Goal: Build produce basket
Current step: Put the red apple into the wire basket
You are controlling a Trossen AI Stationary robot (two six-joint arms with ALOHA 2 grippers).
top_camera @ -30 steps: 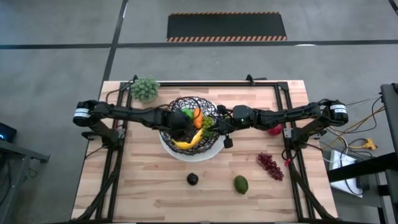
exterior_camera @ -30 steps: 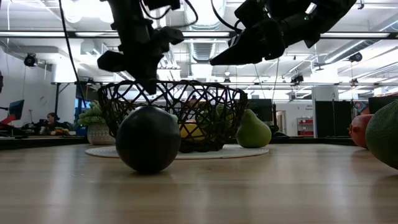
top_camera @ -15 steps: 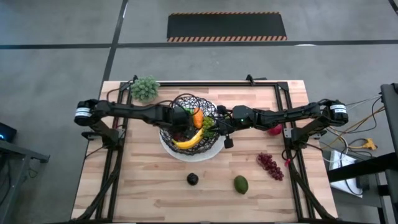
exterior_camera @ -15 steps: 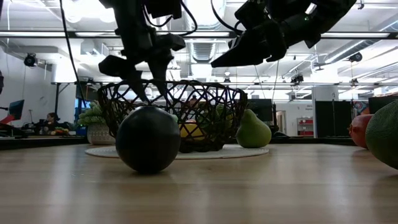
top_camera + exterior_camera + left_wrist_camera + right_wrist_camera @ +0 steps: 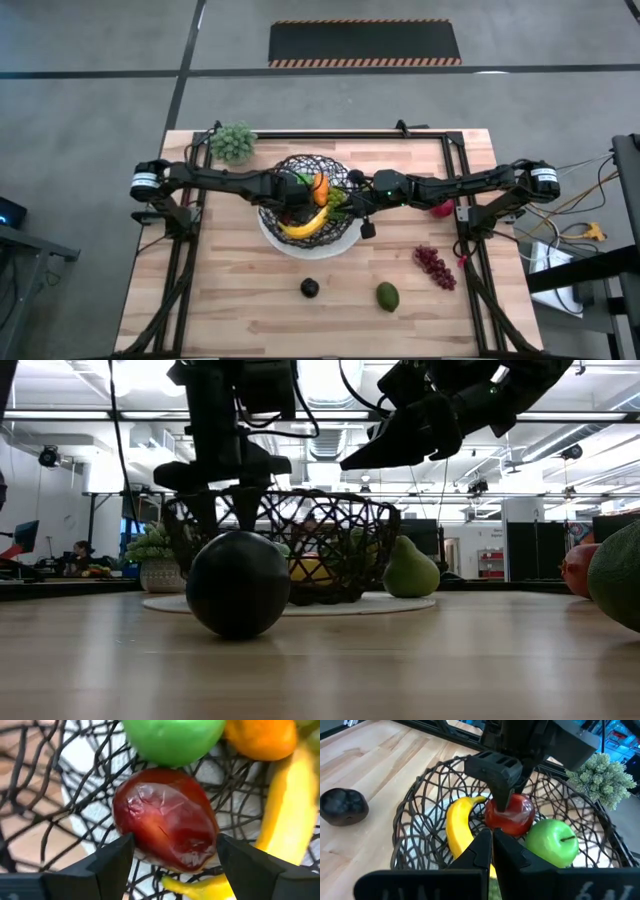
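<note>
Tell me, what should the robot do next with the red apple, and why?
Probably lower the left gripper a little and close it on the red apple. Its fingers stand open on either side of the red apple, which already lies in the basket beside the green apple and banana.

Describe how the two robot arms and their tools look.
Both arms are dark, slim and jointed, with a pale band at each shoulder and black cables. The left tool has two flat dark fingers. The right tool has two dark tapered fingers.
</note>
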